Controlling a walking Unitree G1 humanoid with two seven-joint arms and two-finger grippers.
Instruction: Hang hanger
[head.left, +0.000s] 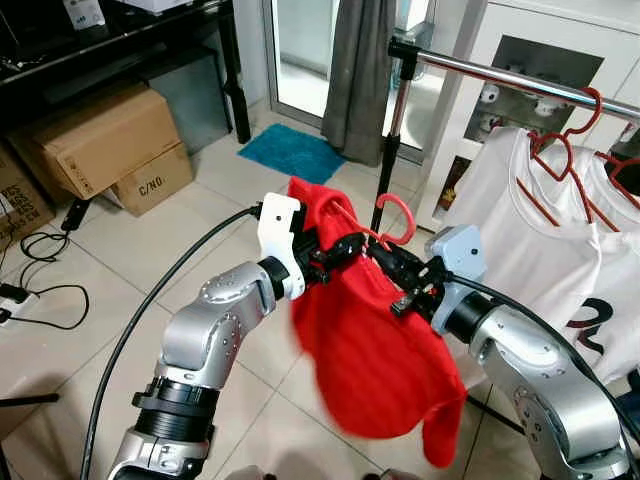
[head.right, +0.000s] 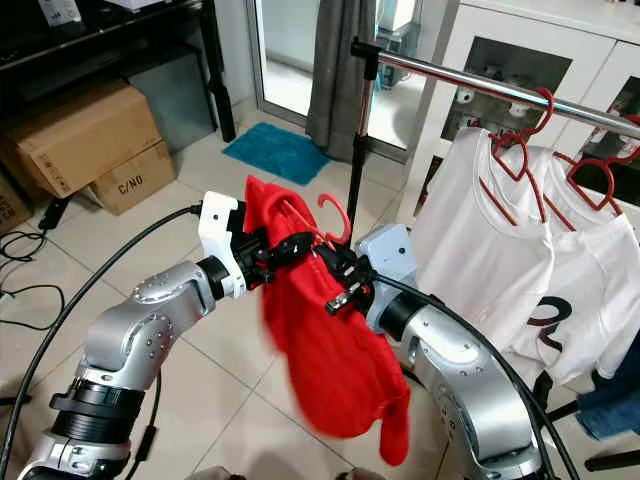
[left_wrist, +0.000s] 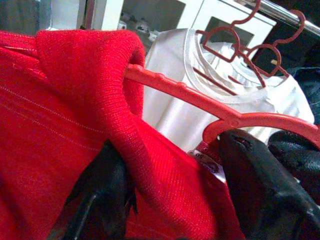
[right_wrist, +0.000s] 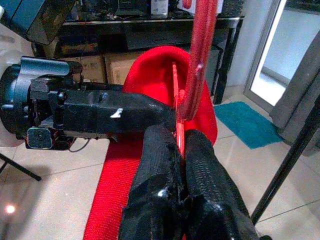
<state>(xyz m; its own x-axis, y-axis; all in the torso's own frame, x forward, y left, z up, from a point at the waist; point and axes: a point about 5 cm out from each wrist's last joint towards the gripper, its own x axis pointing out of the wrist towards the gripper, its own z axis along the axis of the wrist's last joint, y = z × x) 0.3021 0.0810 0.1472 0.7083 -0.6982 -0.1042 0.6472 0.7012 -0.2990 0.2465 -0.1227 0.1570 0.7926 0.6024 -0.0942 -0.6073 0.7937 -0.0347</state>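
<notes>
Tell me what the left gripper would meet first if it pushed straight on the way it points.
Probably the right gripper, close ahead on the red hanger; depth is unclear.

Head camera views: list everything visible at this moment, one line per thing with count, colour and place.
garment: one, red, on a hanger between both arms
held hanger: one, red, hook sticking up above the garment
rail: one, metal, upper right
T-shirts: at least two, white, on red hangers on the rail
cardboard boxes: at least two, brown, upper left floor
mat: one, blue, by the door
curtain: one, grey, top centre
left pincer: black, at the garment's shoulder
right pincer: black, shut on the hanger below its hook
</notes>
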